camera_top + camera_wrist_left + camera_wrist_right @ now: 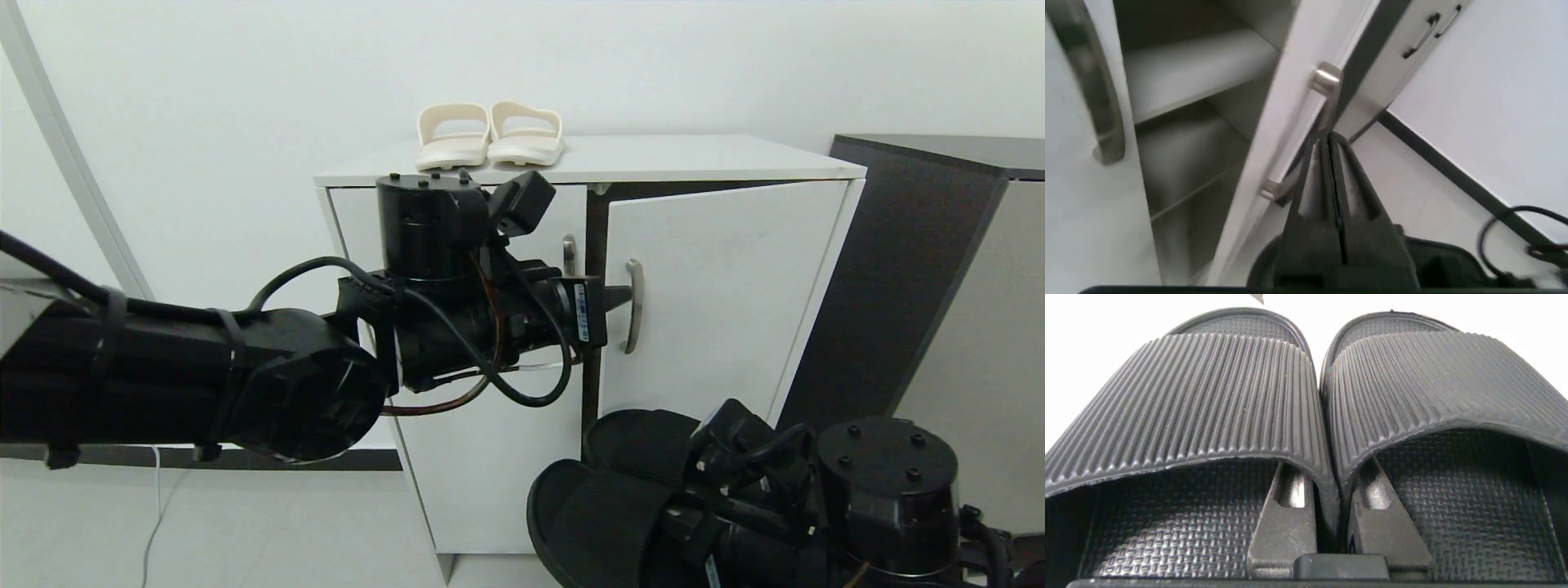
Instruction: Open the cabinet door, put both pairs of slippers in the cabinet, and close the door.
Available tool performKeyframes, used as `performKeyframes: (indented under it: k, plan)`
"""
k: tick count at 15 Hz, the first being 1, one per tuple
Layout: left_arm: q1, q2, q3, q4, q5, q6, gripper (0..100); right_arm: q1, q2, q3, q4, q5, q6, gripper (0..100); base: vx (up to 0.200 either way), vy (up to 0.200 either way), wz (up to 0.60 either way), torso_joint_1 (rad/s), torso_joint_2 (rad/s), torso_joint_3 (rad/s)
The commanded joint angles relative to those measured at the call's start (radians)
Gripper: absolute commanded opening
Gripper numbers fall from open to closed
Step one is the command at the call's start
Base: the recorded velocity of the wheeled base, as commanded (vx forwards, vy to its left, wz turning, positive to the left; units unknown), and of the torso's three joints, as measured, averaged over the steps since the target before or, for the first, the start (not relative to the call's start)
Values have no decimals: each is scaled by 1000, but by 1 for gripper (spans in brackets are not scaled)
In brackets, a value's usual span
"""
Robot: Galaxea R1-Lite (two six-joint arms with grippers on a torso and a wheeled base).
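The head camera faces the cabinet (490,490) front from a little way back, looking slightly down. The left wrist camera sits close behind the left gripper (1328,139), aimed at the cabinet's door handle (1308,122). The head view shares that handle (633,306). The right wrist camera looks along the right gripper (1333,516), very near the black slippers (1233,392). The head view shows those slippers (604,498) in front of the cabinet.

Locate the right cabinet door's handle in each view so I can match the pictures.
Head view: right door's handle, centre, at the left gripper's tip.
Left wrist view: handle slanting through the centre, past that gripper.
Right wrist view: looks at the black slippers.
Shared landmark: left door's handle.
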Motion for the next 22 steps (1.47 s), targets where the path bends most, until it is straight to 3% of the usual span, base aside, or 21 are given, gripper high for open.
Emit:
performKeyframes:
  k: [1,5,7,10,11,12,19,22]
  plan:
    - [18,-37,13,0,2,-4,0,2,-1,0,-1,0,-1,0,0,0,0,0,0,0]
    - [81,-34,2,1,-7,-44,0,2,-2,0,-1,-2,-1,0,0,0,0,0,0,0]
    - [102,1,-30,0,-44,-54,0,2,-1,2,1,-2,-1,0,0,0,0,0,0,0]
    - [131,88,-128,0,-79,-57,0,3,-1,2,1,-2,-1,0,0,0,0,0,0,0]
    - [136,105,-145,0,-79,-65,0,3,-1,2,1,-2,-3,0,0,0,0,0,0,0]
    - [139,131,-185,0,-79,-93,0,3,-1,3,1,-2,-3,0,0,0,0,0,0,0]
    - [131,184,-254,0,-78,-105,0,31,4,10,4,-3,-1,0,-29,0,0,0,0,1]
    - [48,130,-160,-32,-72,-94,0,36,4,10,6,-3,-1,0,-200,0,0,4,-1,2]
